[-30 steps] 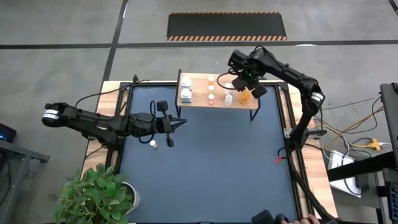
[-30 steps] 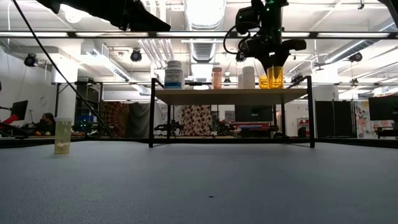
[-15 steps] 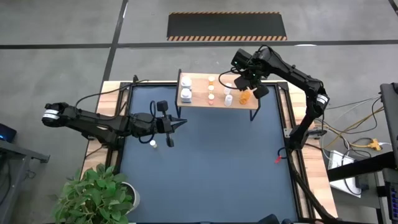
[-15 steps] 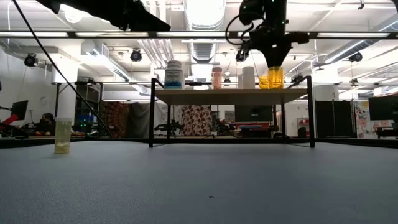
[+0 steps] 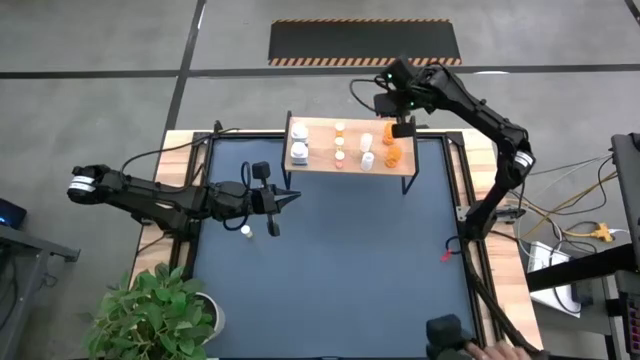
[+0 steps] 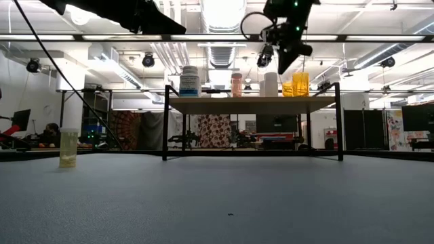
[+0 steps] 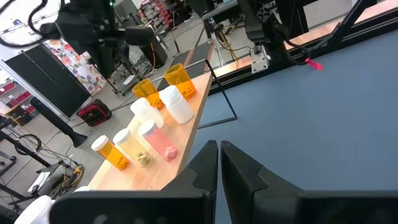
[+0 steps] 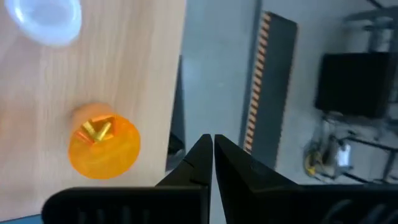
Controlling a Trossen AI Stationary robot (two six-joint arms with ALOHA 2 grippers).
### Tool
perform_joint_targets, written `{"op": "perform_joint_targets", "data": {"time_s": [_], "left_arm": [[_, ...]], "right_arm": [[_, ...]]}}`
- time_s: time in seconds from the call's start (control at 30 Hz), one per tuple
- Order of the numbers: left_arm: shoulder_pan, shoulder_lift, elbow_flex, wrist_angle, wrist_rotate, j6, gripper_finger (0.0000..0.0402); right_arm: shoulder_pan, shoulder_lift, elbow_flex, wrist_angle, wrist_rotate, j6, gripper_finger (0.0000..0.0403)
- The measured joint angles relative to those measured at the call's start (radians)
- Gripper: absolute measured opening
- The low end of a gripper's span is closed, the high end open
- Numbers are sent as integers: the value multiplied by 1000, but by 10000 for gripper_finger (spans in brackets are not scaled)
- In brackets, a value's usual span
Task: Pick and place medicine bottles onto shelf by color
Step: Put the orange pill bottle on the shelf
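Right gripper [image 5: 403, 124]: fingers pressed together, holding nothing; it hangs above the far right end of the shelf [image 5: 315, 163].
Orange bottles [image 5: 393, 153]: two open ones without caps stand on the shelf's right end, just below and in front of the right gripper, not touching it.
Orange bottle from the right wrist [image 8: 104, 145]: seen from above, with yellow pieces inside, beside the closed fingertips.
Other bottles on the shelf: white ones [image 5: 299, 142] at the left end, smaller ones in the middle.
Left gripper [image 5: 289, 199]: closed and empty, over the dark blue mat [image 5: 350, 260], in front of the shelf's left part.
Single bottle [image 5: 246, 231]: stands alone on the mat, near the left gripper, well apart from the shelf.
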State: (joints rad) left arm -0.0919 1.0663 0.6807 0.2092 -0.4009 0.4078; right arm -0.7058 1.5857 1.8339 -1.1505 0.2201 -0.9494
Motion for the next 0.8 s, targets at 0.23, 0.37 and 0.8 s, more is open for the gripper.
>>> {"op": "perform_joint_targets", "data": {"time_s": [0.23,0.37,0.8], "left_arm": [[0,0,0,0,0,0,2],[0,0,0,0,0,0,2],[0,0,0,0,0,20,2]], "right_arm": [[-104,38,-4,-1,-198,-46,9],[-135,65,-5,-6,-225,-18,8],[-142,83,-5,-94,-300,-16,8]]}}
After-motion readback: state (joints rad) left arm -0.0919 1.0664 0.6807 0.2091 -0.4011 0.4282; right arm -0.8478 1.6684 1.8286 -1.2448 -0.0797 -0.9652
